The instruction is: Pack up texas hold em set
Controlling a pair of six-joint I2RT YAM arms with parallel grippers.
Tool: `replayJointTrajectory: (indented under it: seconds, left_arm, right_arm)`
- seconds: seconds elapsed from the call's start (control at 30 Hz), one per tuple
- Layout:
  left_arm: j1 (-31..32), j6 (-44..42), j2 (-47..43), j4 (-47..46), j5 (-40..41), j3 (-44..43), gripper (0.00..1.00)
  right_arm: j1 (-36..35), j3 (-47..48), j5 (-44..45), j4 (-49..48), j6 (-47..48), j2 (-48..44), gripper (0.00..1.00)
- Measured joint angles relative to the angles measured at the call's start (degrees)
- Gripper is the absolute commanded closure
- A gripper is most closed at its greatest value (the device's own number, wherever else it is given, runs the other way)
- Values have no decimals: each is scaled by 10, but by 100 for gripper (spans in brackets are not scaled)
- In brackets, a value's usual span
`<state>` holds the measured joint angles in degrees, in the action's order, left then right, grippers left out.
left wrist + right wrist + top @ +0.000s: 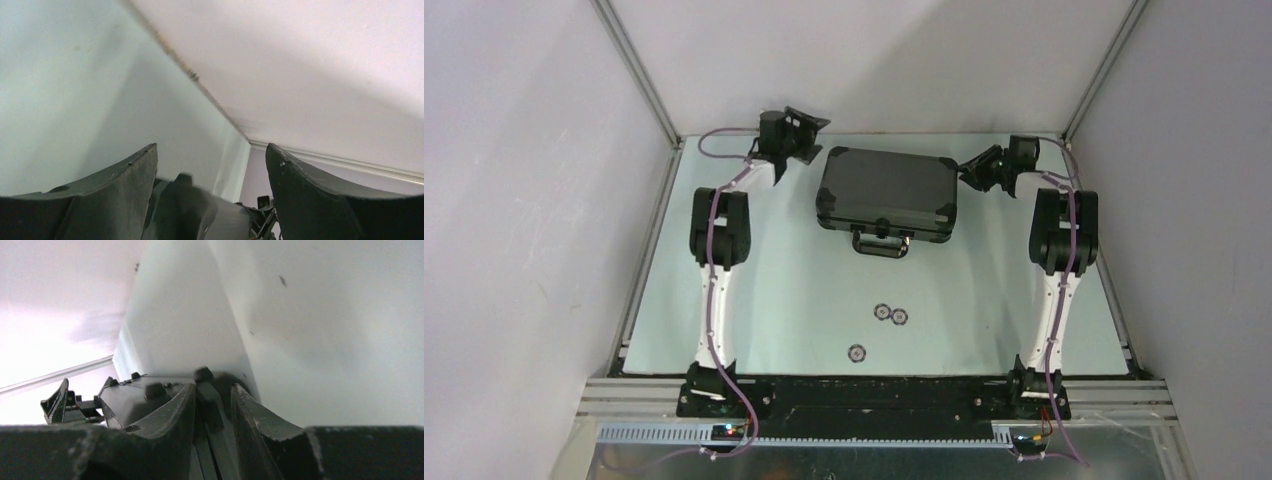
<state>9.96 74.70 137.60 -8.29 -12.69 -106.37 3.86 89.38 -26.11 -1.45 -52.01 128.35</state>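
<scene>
While we are looking from above, we are finding the left arm (714, 250) reaching from its base at the near edge far over the table (774, 300). Its elbow is standing raised about half way, and its forearm is pointing toward the far edge and slightly inward. The left gripper (814, 138) is hanging just beside the far left corner of the black briefcase (886, 190), and we cannot tell whether it is touching the case. Its jaws are standing wide apart. In the left wrist view the two fingers (125, 192) are framing a broad gap, and a dark corner of the case is showing low between them.

The briefcase is lying flat and closed in the far middle of the table, with its handle (881, 243) pointing toward the arm bases. Nearer to the bases, three small round chips (883, 312) are lying on the table, well apart from the case. Two of them are lying just beside each other, and one is lying alone, closer to the near edge.

On the right, the right arm (1059, 250) is making nearly the mirrored pose, stretching far out with the elbow up and the wrist turning inward. The right gripper (977, 168) is sitting at the far right corner of the case. In the right wrist view its fingers are standing close together, with an edge of the case running between them. We cannot tell whether they are pressing on it or only straddling it.
</scene>
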Motion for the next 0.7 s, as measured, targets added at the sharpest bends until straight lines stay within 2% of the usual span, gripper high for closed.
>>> replayJointTrajectory:
  seconds: [0.17,0.3,0.43,0.7]
  left_arm:
    - [-5,-18,95,27,-39,-182,16]
    - [-3,-18,160,41,-62,-276,16]
    - [2,-23,188,58,-84,-295,20]
    - [18,-37,205,62,-127,-301,32]
  right_arm:
    - [-7,121,-44,4,-24,88,60]
    - [-16,223,-87,33,-28,157,60]
    - [-22,294,-117,80,-9,195,60]
    - [-23,296,-123,87,7,195,60]
